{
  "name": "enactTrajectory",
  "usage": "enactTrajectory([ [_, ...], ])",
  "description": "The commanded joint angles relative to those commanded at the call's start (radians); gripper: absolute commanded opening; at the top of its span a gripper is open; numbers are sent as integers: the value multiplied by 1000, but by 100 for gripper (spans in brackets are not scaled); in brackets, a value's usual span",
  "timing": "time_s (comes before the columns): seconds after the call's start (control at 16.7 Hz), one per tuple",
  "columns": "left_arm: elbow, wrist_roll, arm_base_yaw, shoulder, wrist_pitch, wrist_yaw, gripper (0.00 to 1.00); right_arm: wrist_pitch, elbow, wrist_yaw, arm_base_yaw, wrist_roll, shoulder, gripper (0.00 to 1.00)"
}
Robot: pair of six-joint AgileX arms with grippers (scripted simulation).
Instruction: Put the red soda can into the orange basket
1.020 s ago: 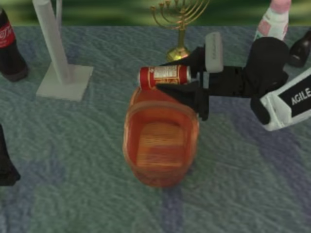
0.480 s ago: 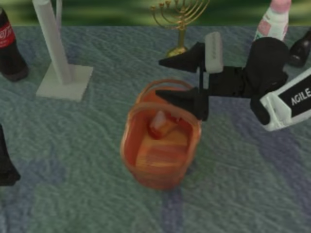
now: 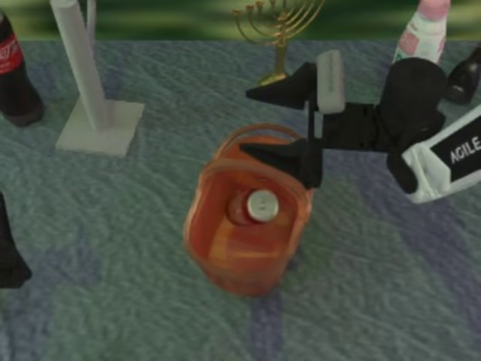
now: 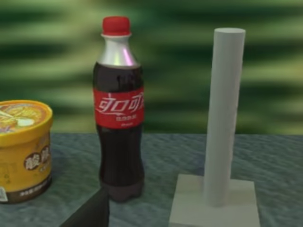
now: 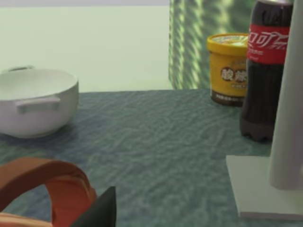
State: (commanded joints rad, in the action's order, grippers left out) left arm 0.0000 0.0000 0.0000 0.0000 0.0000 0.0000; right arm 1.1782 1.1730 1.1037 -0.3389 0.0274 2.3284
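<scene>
The red soda can (image 3: 262, 204) is tilted inside the orange basket (image 3: 197, 226), one silver end facing the camera. My right gripper (image 3: 246, 122) hovers open over the basket's far rim and hoop handle, nothing between its black fingers (image 3: 282, 154). The right wrist view shows the orange handle (image 5: 61, 179) beside one fingertip (image 5: 102, 210); the can is hidden there. My left arm (image 3: 7, 259) is parked at the table's left edge. One of its fingers (image 4: 92, 213) shows far off centre in the left wrist view, the gripper open and empty.
A dark cola bottle (image 3: 13, 71) and a white post on a square base (image 3: 98, 113) stand at the back left. A gold candelabra (image 3: 278, 30) and a pink-white bottle (image 3: 425, 30) stand behind the basket. A white bowl (image 5: 35, 101) and yellow tub (image 5: 229, 68) lie farther off.
My right gripper opened and let go of the can, which dropped from above the far rim into the basket, tumbled, and is now tilted. The basket shifted slightly; the gripper stays put.
</scene>
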Motion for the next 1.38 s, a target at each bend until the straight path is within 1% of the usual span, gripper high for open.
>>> enactTrajectory([
  [0.12,27,14,-14,28,-22,6,100,-15,-20,-11,2,-3,-29,100],
  [0.24,91,48,-44,93,-75,17,100,-49,-64,-40,9,-9,-97,100],
  [0.36,189,100,-86,194,-153,29,100,-102,-128,-87,23,-16,-203,100],
  [0.48,316,168,-135,325,-253,38,100,-171,-208,-151,44,-23,-339,100],
  [0.6,464,248,-189,479,-368,45,100,-253,-297,-227,69,-28,-499,100],
  [0.72,628,339,-247,650,-494,50,100,-345,-395,-314,97,-31,-676,100],
  [1.2,1361,754,-486,1429,-1007,44,100,-767,-812,-709,212,-33,-1460,100],
  [1.38,1626,903,-566,1707,-1174,34,100,-915,-950,-847,251,-32,-1755,100],
])
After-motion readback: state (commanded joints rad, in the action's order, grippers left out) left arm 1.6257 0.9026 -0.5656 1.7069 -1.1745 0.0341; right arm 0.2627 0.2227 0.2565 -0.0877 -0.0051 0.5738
